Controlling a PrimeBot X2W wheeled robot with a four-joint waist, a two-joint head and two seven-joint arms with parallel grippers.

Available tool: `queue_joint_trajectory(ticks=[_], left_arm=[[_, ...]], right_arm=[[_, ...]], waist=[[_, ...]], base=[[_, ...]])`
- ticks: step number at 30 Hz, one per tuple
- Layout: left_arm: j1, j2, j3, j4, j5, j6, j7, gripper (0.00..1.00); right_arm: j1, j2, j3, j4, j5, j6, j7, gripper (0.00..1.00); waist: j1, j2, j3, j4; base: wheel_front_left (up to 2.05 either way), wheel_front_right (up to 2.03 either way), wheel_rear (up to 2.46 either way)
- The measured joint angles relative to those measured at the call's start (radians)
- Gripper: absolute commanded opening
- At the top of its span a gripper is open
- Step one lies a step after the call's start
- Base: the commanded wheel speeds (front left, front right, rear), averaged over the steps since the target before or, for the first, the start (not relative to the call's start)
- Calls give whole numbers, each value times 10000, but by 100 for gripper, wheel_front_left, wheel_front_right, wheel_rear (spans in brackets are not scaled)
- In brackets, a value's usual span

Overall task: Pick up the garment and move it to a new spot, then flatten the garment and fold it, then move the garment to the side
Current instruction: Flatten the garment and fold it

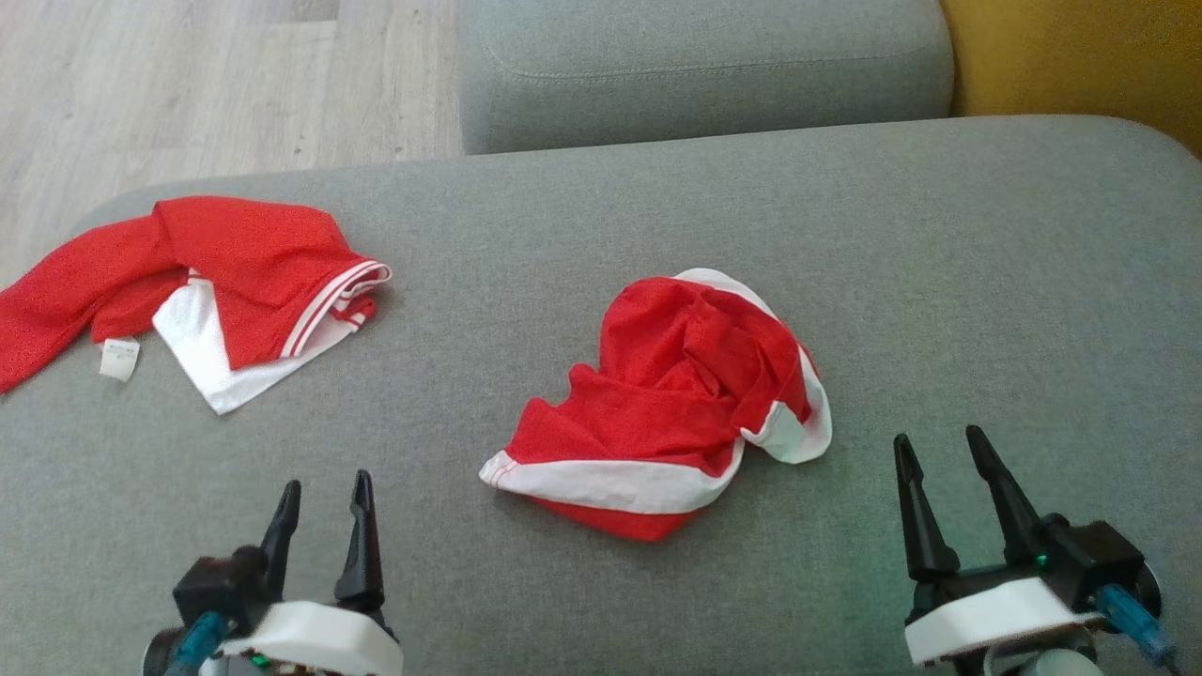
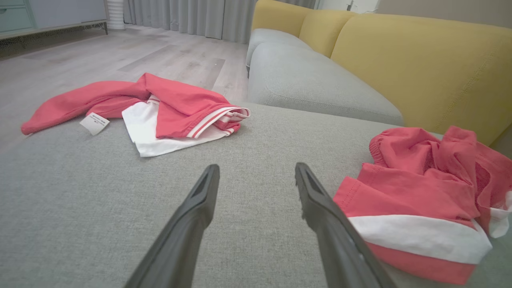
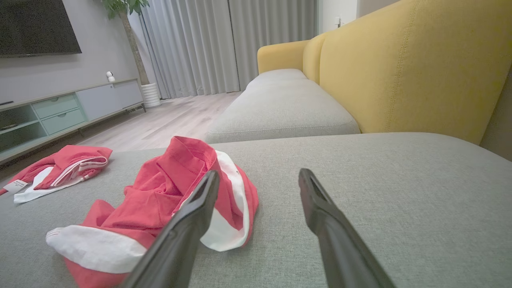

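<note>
A crumpled red garment with white bands (image 1: 676,394) lies in the middle of the grey sofa cushion (image 1: 939,282). The same heap appears in the left wrist view at the right (image 2: 416,192) and in the right wrist view at the left (image 3: 160,208). My left gripper (image 1: 322,486) hovers open near the cushion's front edge, left of the heap, nothing between its fingers (image 2: 200,200). On the heap's right, my right gripper (image 1: 939,443) is open too, and its fingers (image 3: 316,200) hold nothing.
A second red and white garment (image 1: 216,282) with a white tag lies spread at the cushion's far left edge (image 2: 160,108). Another grey seat cushion (image 1: 704,66) and yellow backrest (image 3: 400,68) stand beyond. Wooden floor (image 1: 188,84) lies to the left.
</note>
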Motion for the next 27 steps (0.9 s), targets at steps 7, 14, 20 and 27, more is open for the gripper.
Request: queue_joint_trajectory(ticks=[7, 14, 20, 27], left_arm=[[6, -171, 314, 58, 849, -270, 0, 100], [44, -222, 612, 176, 1346, -525, 0, 100], [198, -288, 761, 339, 1530, -702, 0, 100], [-198, -493, 245, 1120, 1237, -1388, 40, 100]], right_arm=[[1, -2, 25, 90, 0, 0, 0, 100], [0, -2, 58, 163, 0, 0, 0, 100], [-1, -2, 84, 173, 0, 0, 0, 100], [-23, -23, 155, 217, 0, 0, 0, 100]], waist=[[0, 0, -70, 107], [0, 0, -111, 200], [0, 0, -105, 216], [0, 0, -24, 185]], base=[[0, 0, 0], [0, 0, 0], [0, 0, 0], [0, 0, 0]])
